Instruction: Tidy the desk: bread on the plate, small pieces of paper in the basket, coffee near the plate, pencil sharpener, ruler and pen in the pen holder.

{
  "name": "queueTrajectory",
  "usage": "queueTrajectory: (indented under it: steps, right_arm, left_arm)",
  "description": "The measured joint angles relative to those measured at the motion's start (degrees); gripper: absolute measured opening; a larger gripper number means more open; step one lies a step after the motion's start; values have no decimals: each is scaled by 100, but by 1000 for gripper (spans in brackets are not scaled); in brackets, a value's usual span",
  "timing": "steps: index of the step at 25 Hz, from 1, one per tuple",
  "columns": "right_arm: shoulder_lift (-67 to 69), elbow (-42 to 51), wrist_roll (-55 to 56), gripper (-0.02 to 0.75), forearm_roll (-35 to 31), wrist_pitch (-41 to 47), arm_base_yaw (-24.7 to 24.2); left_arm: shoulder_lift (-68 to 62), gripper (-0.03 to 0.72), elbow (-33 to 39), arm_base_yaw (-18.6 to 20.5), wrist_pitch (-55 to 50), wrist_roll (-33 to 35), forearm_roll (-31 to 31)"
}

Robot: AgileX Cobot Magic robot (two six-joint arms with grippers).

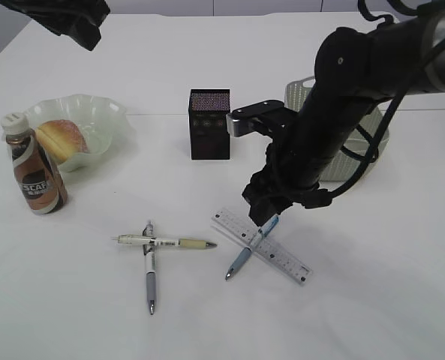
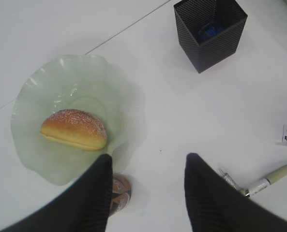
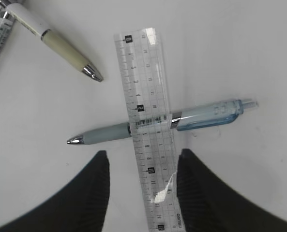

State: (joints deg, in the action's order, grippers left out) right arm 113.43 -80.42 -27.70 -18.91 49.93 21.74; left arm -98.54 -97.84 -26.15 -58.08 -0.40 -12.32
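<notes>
- The table (image 1: 372, 300) carries all things; the bread (image 2: 74, 129) lies already on the plate (image 2: 37, 92), with the coffee (image 1: 33, 171) beside it.
- My right fingers (image 3: 141, 188) stand open astride the ruler (image 3: 145, 121), which lies across a blue pen (image 3: 201, 114), so I judge the ruler comes first.
- My left fingers (image 2: 148, 193) hang open and empty above the plate.

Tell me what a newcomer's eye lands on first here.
The right arm's open claw, low at centre-right over a clear ruler that lies across a blue pen. Next, the bun on the wavy green plate at far left, with the coffee bottle in front of it.
</notes>
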Motion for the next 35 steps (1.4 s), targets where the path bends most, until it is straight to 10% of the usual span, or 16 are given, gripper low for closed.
queueTrajectory:
  steps: [7, 35]
  right_arm:
    - [240, 0, -37, 460, -14, -36, 0]
    - [842, 0, -1011, 470, -84, -140, 0]
  left_arm:
    - [0, 360, 0, 0, -22, 0, -47]
    - [0, 360, 0, 0, -58, 0, -124]
